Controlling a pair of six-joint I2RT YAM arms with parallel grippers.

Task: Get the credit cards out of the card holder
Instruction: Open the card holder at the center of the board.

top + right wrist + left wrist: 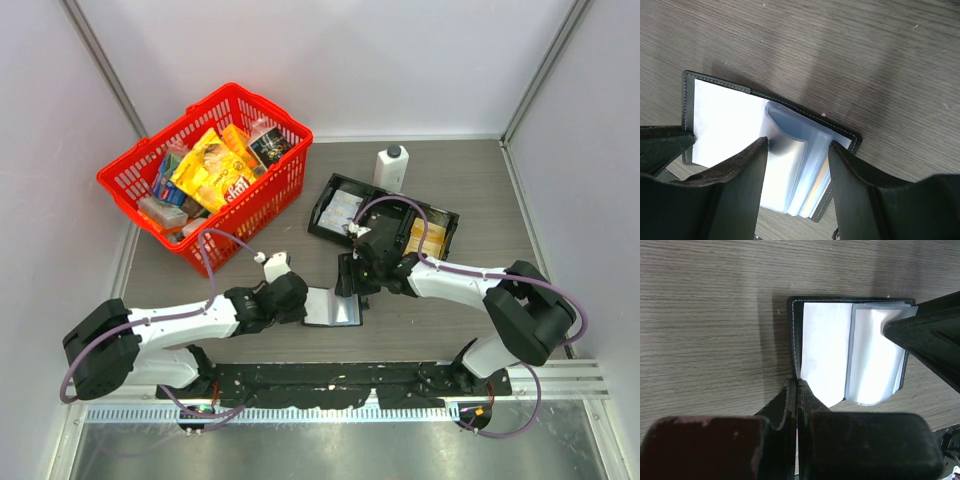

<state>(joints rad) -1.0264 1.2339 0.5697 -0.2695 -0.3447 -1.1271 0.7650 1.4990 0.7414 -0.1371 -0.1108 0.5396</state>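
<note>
Pinched tight, the left gripper (797,386) has both fingers closed on the near rim of the card holder (822,352), pressing it flat on the wooden table (710,315). Opposite it, the right gripper (797,146) has its jaws apart, one finger on each side of the bundle of clear sleeves (790,170) that fans up from the holder's other half. One finger touches the top leaf, which curls upward; nothing is clamped between the two.

From where I stand the holder lies spread open between the two arms, toward the front of the table, with its pale inner face up. No credit cards sit inside the sleeves as far as I can tell: the bluish tint is just the plastic itself.

Behind the right arm is a long black tray (448,228), with a white bottle (391,167) just beyond it. A red basket (255,210) full of packets stands at the far left.
</note>
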